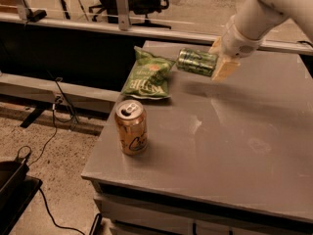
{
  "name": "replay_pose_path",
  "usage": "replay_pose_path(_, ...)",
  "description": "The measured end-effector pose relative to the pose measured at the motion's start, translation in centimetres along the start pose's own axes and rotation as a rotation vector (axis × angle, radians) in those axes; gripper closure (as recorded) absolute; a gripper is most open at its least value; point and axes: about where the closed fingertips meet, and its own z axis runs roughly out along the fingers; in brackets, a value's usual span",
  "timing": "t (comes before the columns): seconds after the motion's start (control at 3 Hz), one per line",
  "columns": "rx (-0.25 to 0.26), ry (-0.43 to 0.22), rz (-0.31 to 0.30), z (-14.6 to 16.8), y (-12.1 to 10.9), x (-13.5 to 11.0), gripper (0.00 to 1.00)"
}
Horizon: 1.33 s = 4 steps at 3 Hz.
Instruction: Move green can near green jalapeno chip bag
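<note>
The green can (196, 61) is held on its side in the air above the back of the grey table (230, 146). My gripper (218, 58) is shut on its right end, with pale fingers (226, 68) on either side, and the white arm reaches in from the upper right. The green jalapeno chip bag (146, 76) lies flat on the table's back left part, just left of and below the can. The can casts a shadow on the tabletop to the right of the bag.
A gold-orange can (131, 127) with black script stands upright near the table's front left edge. Past the left edge are the floor, cables (58, 106) and a dark bin (12, 182). A rail and office chairs stand behind the table.
</note>
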Motion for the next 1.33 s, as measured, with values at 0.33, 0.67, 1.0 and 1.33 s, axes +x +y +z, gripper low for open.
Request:
replay_pose_path(0.33, -0.036, 0.024, -0.05, 2.2, 0.9, -1.0, 0.72)
replay_pose_path(0.67, -0.059, 0.029, -0.097, 3.6, 1.7, -1.7, 0.53)
replay_pose_path(1.0, -0.057, 0.017, -0.147, 4.0, 2.5, -2.4, 0.29)
replay_pose_path(1.33, -0.054, 0.008, -0.184, 4.1, 3.2, -3.0, 0.07)
